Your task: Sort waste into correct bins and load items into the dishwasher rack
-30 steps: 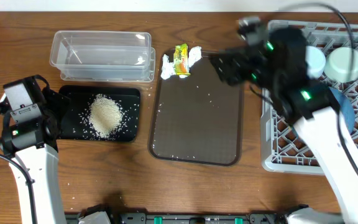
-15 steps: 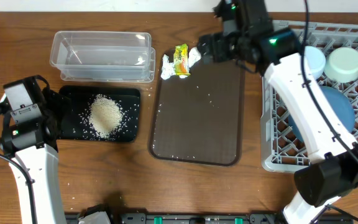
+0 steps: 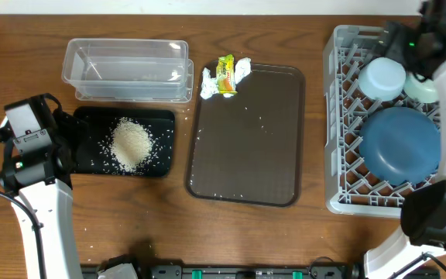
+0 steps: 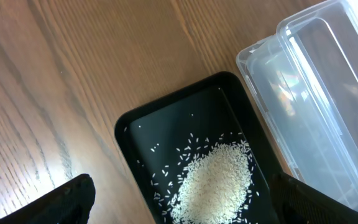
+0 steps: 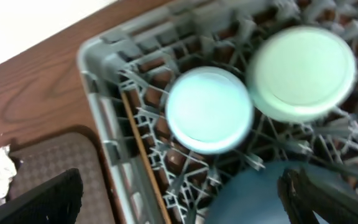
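Rice (image 3: 132, 145) is heaped in the black tray (image 3: 161, 116), beside the clear tub (image 3: 126, 70). My left gripper (image 4: 182, 208) hangs open over the rice (image 4: 216, 183), holding nothing. A crumpled tissue (image 3: 207, 84) and a yellow-green wrapper (image 3: 225, 74) lie at the brown tray's far corner. The grey rack (image 3: 335, 116) holds a large blue bowl (image 3: 399, 143), a pale blue bowl (image 3: 382, 77) and a mint bowl (image 3: 423, 89). My right gripper (image 5: 179, 202) stands open and empty above the rack (image 5: 104, 56), over the wooden stick (image 5: 145, 155) and the blue bowl (image 5: 253, 193).
The brown serving tray (image 3: 246, 136) lies between the bins and the rack, with a few stray rice grains on it. My right arm (image 3: 440, 31) covers the rack's far right corner. The clear tub (image 4: 316, 93) is next to the black tray (image 4: 129, 124).
My right arm has swung right, from the brown tray's far edge to the rack's far corner, and its jaws have opened wide. The left arm has not moved.
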Controlling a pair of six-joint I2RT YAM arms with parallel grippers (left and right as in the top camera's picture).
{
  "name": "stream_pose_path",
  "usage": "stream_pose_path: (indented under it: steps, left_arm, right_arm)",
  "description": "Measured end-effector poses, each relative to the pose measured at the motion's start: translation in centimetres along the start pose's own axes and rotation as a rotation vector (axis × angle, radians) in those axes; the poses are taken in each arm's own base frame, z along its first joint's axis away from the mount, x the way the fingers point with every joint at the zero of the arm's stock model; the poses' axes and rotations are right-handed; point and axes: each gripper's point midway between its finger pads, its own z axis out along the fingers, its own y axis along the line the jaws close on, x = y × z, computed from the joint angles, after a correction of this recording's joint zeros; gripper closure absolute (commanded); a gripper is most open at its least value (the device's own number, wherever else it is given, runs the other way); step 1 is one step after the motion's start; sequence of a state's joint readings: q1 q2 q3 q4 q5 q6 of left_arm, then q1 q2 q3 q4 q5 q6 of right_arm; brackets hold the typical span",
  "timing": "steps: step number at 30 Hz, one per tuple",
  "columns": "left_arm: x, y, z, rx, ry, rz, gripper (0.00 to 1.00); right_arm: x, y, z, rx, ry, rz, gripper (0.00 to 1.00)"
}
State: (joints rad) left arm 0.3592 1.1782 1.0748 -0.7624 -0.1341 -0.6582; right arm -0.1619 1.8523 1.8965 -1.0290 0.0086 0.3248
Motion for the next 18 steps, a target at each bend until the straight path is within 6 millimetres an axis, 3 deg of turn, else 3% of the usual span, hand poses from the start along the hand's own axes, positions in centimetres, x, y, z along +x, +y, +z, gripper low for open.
stream_pose_path:
  steps: [8, 14, 18]
  left_arm:
    - [0.0, 0.0, 0.0, 0.000, 0.000, 0.000, 0.08]
    - [0.1, -0.2, 0.0, 0.010, 0.009, -0.001, 0.09]
    - [1.5, -1.6, -0.1, 0.095, 0.089, -0.006, 0.08]
  right_arm:
    - [-0.7, -3.2, 0.0, 0.027, 0.002, 0.092, 0.01]
    - [-0.8, -3.7, -0.1, 0.032, 0.000, 0.105, 0.01]
    - [-0.8, -3.7, -0.1, 0.030, 0.001, 0.105, 0.01]
